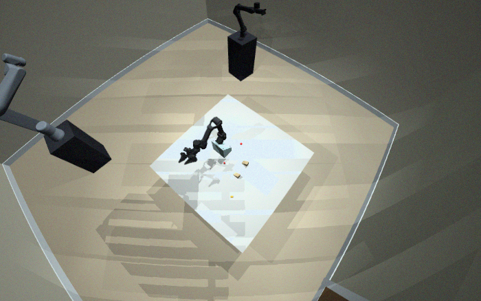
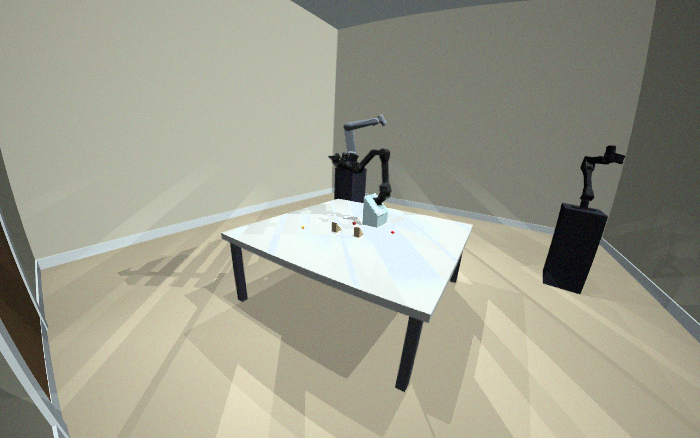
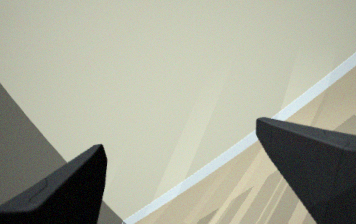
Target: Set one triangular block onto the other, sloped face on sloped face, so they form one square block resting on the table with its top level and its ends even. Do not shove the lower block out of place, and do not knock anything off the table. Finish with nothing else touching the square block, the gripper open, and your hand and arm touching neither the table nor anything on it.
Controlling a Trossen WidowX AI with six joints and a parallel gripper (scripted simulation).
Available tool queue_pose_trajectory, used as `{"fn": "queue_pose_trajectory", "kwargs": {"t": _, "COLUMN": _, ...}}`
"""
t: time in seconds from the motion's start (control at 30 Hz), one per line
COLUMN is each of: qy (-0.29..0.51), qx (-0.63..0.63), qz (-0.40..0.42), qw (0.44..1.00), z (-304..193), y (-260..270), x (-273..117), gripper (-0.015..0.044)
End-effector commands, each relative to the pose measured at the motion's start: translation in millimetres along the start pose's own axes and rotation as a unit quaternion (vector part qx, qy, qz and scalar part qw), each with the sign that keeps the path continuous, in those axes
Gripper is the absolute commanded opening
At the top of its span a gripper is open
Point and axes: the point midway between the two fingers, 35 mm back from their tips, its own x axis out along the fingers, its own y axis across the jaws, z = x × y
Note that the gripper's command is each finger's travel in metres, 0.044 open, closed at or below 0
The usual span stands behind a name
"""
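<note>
Two small tan triangular blocks stand apart on the white table [image 1: 280,152] [image 2: 330,258]. One block [image 1: 245,163] [image 2: 358,232] is nearer the arm's pale blue mount; the other block [image 1: 236,175] [image 2: 335,227] is nearer the yellow cube. In the exterior view each shows a dark brown face and a lighter tan side; the exact way their slopes face is too small to tell. My gripper [image 1: 182,162] [image 2: 331,160] [image 3: 182,139] is open and empty, raised high above the table level and off to the side of both blocks. The wrist view shows only wall and floor between the fingers.
A pale blue wedge-shaped mount [image 1: 222,149] [image 2: 375,213] carries the arm. One small red item [image 1: 224,163] [image 2: 354,223] lies near it, another red item [image 1: 241,143] [image 2: 392,232] to its other side. A small yellow cube [image 1: 231,196] [image 2: 303,227] lies beyond the blocks. Two other arms stand on pedestals off the table.
</note>
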Motion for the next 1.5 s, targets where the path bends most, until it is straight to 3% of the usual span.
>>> {"fn": "queue_pose_trajectory", "kwargs": {"t": 0.0, "qy": 0.002, "qx": 0.002, "qz": 0.001, "qw": 1.0, "z": -1.2, "y": 0.9, "x": 0.4, "gripper": 0.0426}}
{"fn": "queue_pose_trajectory", "kwargs": {"t": 0.13, "qy": 0.06, "qx": 0.038, "qz": 0.01, "qw": 0.997, "z": -30.6, "y": 21.5, "x": 7.1, "gripper": 0.044}}
{"fn": "queue_pose_trajectory", "kwargs": {"t": 0.4, "qy": 0.281, "qx": 0.167, "qz": -0.022, "qw": 0.945, "z": -149.7, "y": 95.7, "x": -1.8, "gripper": 0.044}}
{"fn": "queue_pose_trajectory", "kwargs": {"t": 0.6, "qy": 0.411, "qx": 0.236, "qz": -0.114, "qw": 0.873, "z": -229.6, "y": 137.2, "x": -40.9, "gripper": 0.044}}
{"fn": "queue_pose_trajectory", "kwargs": {"t": 0.8, "qy": 0.488, "qx": 0.295, "qz": -0.255, "qw": 0.781, "z": -290.5, "y": 163.7, "x": -97.0, "gripper": 0.044}}
{"fn": "queue_pose_trajectory", "kwargs": {"t": 1.07, "qy": 0.494, "qx": 0.331, "qz": -0.469, "qw": 0.653, "z": -344.2, "y": 184.7, "x": -187.4, "gripper": 0.044}}
{"fn": "queue_pose_trajectory", "kwargs": {"t": 1.37, "qy": 0.37, "qx": 0.326, "qz": -0.694, "qw": 0.524, "z": -371.5, "y": 197.0, "x": -299.3, "gripper": 0.044}}
{"fn": "queue_pose_trajectory", "kwargs": {"t": 1.47, "qy": 0.351, "qx": 0.324, "qz": -0.714, "qw": 0.513, "z": -372.5, "y": 197.9, "x": -310.8, "gripper": 0.044}}
